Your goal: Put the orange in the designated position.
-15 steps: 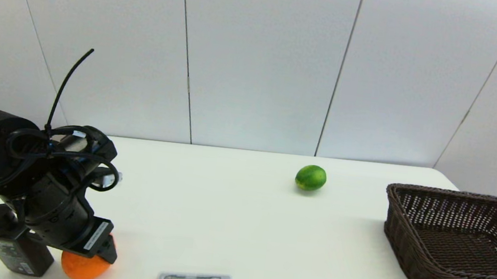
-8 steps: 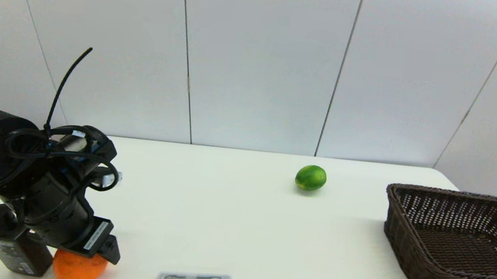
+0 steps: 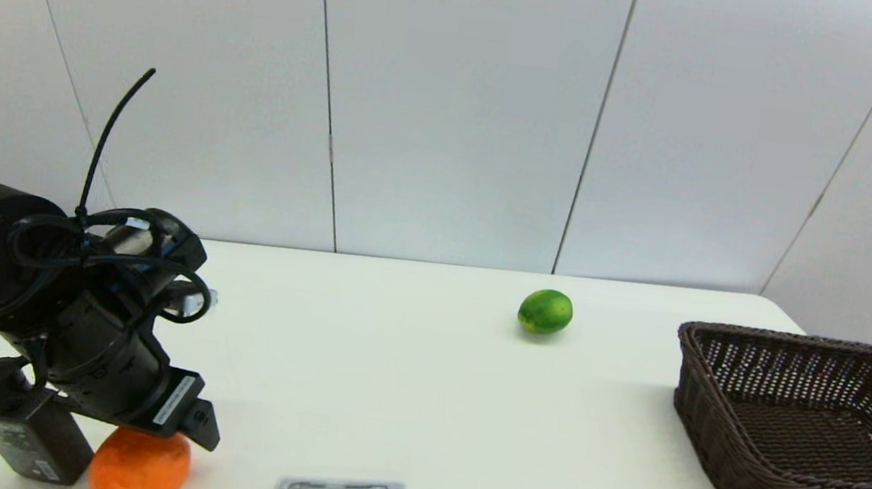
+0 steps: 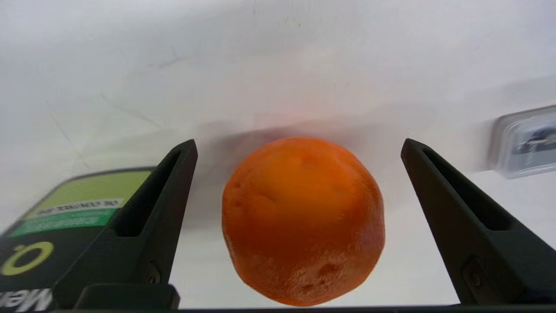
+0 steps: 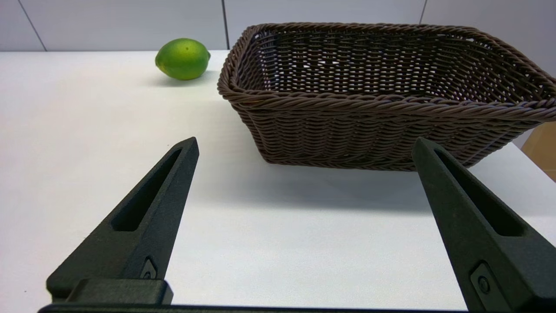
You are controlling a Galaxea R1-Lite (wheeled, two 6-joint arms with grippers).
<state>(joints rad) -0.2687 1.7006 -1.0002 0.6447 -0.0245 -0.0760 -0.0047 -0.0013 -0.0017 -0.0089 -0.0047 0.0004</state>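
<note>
Between the left gripper (image 4: 299, 148) jaws (wide apart, not touching), orange (image 4: 303, 219), round, dimpled, bright, on white table (image 4: 278, 65).

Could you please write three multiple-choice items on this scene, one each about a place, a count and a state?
1. Where is the orange?
A. in the basket
B. between the left claw's fingers
C. beside the green fruit

2. How many fruits are on the table?
A. one
B. two
C. three

3. How is the left claw?
A. open
B. shut on the orange
C. shut on the green fruit

Answers: 1 B, the fingers flank it with gaps; 2 B, the orange and the green fruit; 3 A, fingers spread wide.
</note>
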